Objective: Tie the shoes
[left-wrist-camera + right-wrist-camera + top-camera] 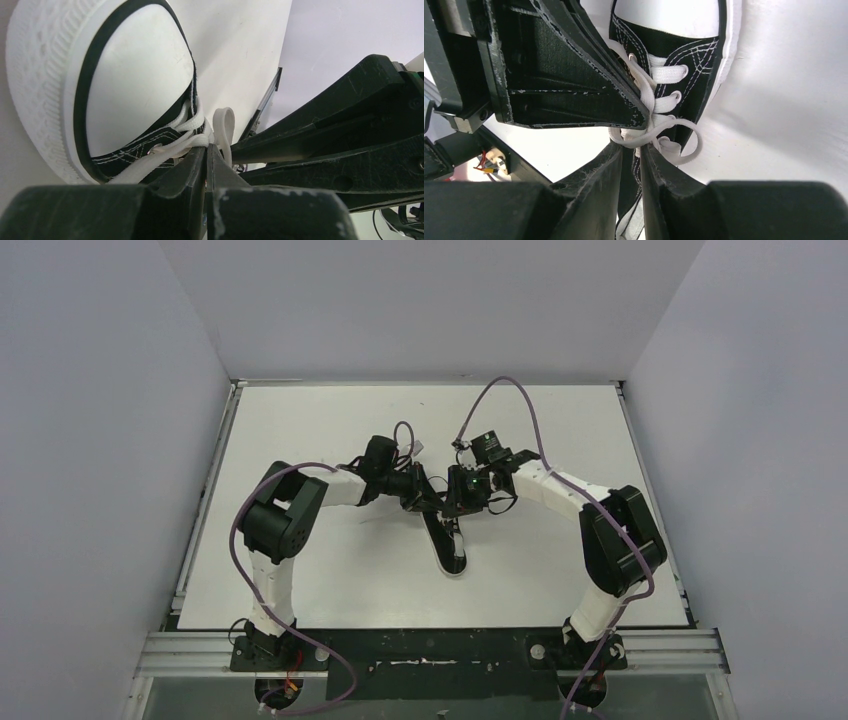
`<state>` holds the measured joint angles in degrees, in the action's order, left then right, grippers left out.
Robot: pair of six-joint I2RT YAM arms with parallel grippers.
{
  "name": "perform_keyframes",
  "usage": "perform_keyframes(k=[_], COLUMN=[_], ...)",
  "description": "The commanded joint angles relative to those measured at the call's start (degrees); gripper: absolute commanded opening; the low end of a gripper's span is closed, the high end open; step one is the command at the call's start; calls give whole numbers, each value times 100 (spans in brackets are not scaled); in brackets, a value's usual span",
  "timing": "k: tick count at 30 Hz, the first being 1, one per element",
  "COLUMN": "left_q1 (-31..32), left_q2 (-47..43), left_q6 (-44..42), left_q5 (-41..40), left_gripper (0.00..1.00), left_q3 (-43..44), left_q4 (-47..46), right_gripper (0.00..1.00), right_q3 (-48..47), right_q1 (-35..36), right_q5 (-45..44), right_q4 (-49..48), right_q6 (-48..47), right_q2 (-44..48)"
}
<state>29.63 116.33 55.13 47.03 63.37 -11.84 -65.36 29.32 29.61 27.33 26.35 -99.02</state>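
The left gripper (207, 150) is clamped on a white lace (223, 125) over the sneaker (452, 552), which lies mid-table (300, 570). The lace looks soft, limp and likely slippery, so it is best held close to the eyelets. The right gripper (638, 152) is part open around another strand beside a loose loop (692, 142).

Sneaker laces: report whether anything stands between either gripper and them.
Nothing visible does. The left gripper and right gripper are both right at the laces on the sneaker, tips meeting from opposite sides, with only lace between them.
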Motion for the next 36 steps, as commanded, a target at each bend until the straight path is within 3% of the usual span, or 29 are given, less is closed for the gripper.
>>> perform_keyframes(k=[1, 18, 27, 36], left_q1=[-27, -45, -83, -147], left_q2=[50, 72, 64, -28], left_q6=[-3, 15, -1, -248], left_q5=[162, 202, 212, 160], left_gripper=[0, 0, 0, 0], left_q3=[210, 209, 190, 129], left_q4=[-284, -311, -305, -101], right_gripper=[23, 17, 0, 0], right_q3=[-295, -382, -425, -1015], right_q1=[42, 393, 641, 707], right_q5=[-489, -1189, -1843, -1322], right_q4=[151, 306, 420, 2111], right_q6=[-221, -521, -838, -507], right_q2=[67, -214, -48, 331])
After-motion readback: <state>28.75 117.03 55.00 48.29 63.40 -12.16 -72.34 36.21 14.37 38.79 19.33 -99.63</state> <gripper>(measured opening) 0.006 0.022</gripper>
